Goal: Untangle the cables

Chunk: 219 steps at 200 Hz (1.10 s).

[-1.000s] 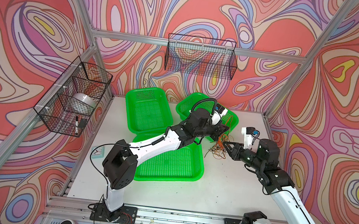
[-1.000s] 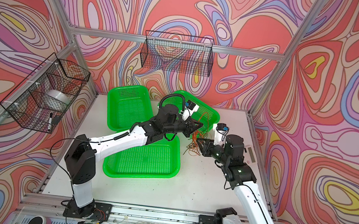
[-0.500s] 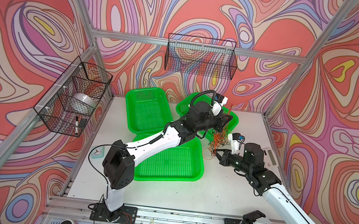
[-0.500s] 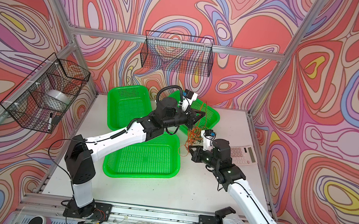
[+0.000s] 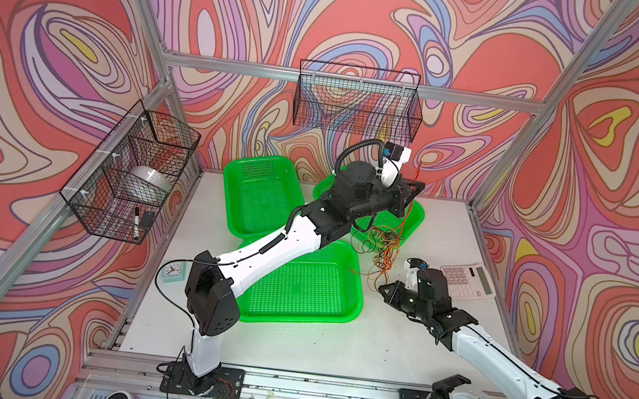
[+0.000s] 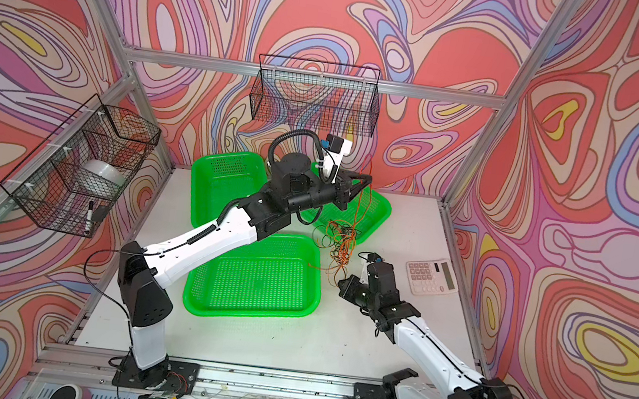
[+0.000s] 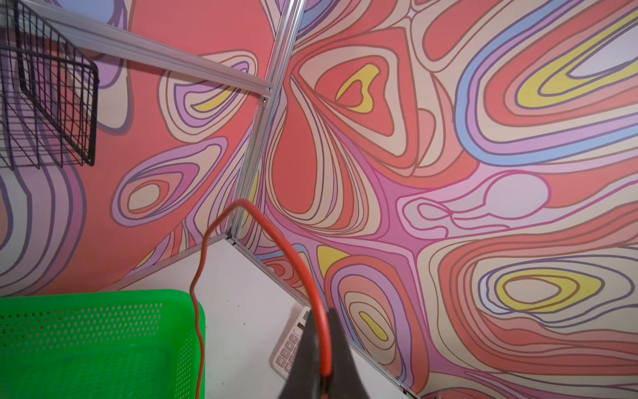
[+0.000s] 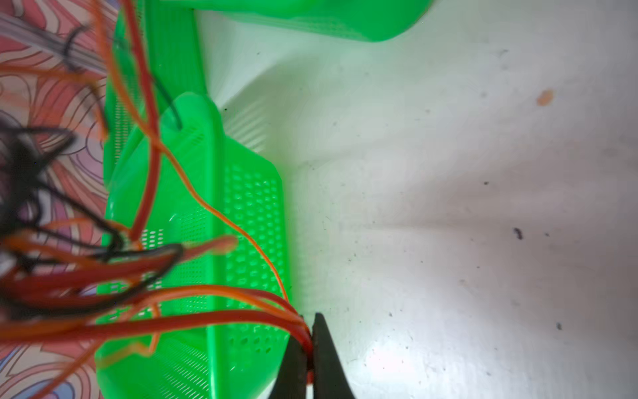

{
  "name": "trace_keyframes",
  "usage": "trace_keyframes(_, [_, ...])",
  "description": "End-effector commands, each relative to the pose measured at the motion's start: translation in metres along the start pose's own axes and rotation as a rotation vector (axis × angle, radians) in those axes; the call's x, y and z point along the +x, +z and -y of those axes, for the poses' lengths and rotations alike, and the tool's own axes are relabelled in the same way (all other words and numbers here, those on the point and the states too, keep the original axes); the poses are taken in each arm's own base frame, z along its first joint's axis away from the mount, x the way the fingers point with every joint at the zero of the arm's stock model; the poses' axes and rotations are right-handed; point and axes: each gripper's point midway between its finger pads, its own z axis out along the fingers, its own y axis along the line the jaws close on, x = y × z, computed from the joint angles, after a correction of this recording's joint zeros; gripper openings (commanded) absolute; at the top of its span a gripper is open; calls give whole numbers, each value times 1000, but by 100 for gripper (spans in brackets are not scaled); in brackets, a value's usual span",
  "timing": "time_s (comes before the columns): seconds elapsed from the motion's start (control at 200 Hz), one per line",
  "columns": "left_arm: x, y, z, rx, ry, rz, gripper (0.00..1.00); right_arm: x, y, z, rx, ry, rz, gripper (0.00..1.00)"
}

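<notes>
The cables (image 5: 384,240) (image 6: 340,237) are a loose tangle of thin orange, red-brown and black wires hanging over the white table, beside the far green basket. My left gripper (image 5: 416,186) (image 6: 366,178) is held high above the tangle. In the left wrist view it (image 7: 319,316) is shut on one red-orange cable (image 7: 293,248) that arches up and drops past a basket rim. My right gripper (image 5: 381,289) (image 6: 340,285) sits low in front of the tangle. In the right wrist view it (image 8: 310,331) is shut on a few orange and red strands (image 8: 221,311).
Three green baskets (image 5: 295,310) (image 5: 265,168) (image 5: 416,217) lie on the table. A calculator (image 5: 466,280) is at the right, a small clock (image 5: 174,271) at the left. Black wire baskets (image 5: 358,101) (image 5: 128,171) hang on the walls.
The left gripper has risen with its cable, stretching it upward. The right gripper closed on strands and moved down, pulling them downward.
</notes>
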Motion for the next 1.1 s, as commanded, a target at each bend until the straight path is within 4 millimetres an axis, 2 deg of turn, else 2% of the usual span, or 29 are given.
trace_keyframes(0.0, [-26, -1, 4, 17, 25, 61, 0, 8, 1, 40, 152, 102, 17, 0])
trace_keyframes(0.105, [-27, -1, 5, 23, 24, 57, 0, 9, -1, 57, 190, 151, 34, 0])
trace_keyframes(0.245, [-12, 4, 4, 47, 8, 7, 0, -14, -16, 42, 176, 53, 116, 0])
trace_keyframes(0.325, [-1, 8, 3, 59, -3, -25, 0, -36, -34, 18, 124, -59, 190, 30])
trace_keyframes(0.391, [9, 11, 2, 72, -8, -52, 0, -51, -52, -1, 79, -143, 264, 45])
trace_keyframes(0.521, [21, 17, 3, 103, -38, -91, 0, -72, -88, -38, -15, -292, 395, 57])
trace_keyframes(0.621, [25, 19, 9, 130, -51, -103, 0, -84, -102, -53, -44, -341, 455, 60])
trace_keyframes(0.741, [25, 20, 20, 160, -49, -112, 0, -98, -97, -61, -18, -362, 446, 60])
trace_keyframes(0.816, [26, 21, 25, 173, -50, -120, 0, -106, -88, -56, 24, -340, 436, 58])
trace_keyframes(1.026, [23, 15, 47, 214, -44, -136, 0, -111, -69, -24, 168, -269, 424, 58])
trace_keyframes(1.091, [22, 12, 55, 227, -44, -141, 0, -109, -66, -20, 155, -248, 434, 54])
